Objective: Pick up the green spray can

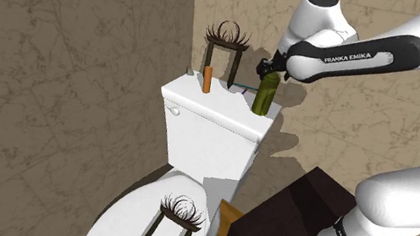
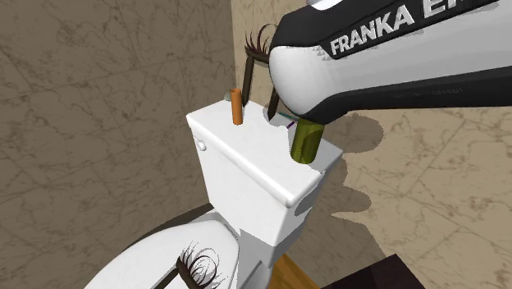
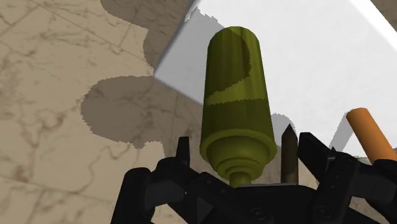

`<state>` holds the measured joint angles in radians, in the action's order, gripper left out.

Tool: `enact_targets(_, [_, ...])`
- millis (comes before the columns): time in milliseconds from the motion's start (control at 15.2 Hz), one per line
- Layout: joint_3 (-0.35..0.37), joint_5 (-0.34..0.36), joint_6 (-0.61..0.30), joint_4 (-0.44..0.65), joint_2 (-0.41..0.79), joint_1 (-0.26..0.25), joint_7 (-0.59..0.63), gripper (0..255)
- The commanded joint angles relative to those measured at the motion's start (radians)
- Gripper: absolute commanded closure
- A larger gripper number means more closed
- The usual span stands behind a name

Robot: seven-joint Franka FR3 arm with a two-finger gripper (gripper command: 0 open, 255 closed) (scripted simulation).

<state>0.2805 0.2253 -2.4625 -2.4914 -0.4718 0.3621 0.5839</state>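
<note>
Toilet tank lid (image 1: 210,104) carrying green can (image 1: 265,95), upright near lid's edge. Hand (image 3: 246,147) hanging over it, fingers (image 3: 184,156) spread either side of cap, gripping nothing. Risks: off-centre closing nudging can, toppling it off edge; pads slipping on narrow neck.

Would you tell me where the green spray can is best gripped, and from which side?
Grip the green spray can across its straight round body, just below the stepped cap, coming down from above: it stands upright near the toilet tank's edge.
</note>
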Motion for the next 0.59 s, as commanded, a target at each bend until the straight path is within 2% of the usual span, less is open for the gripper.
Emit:
enact_targets(0, [0.009, 0.017, -0.039, -0.017, 0.014, 0.014, 0.023, 0])
enact_targets(396, [0.025, 0.042, -0.103, -0.057, 0.04, 0.031, 0.054, 0])
enact_targets(462, [0.024, 0.042, -0.103, -0.059, 0.037, 0.03, 0.053, 255])
enact_targets(528, [0.025, 0.042, -0.102, -0.058, 0.038, 0.03, 0.054, 255])
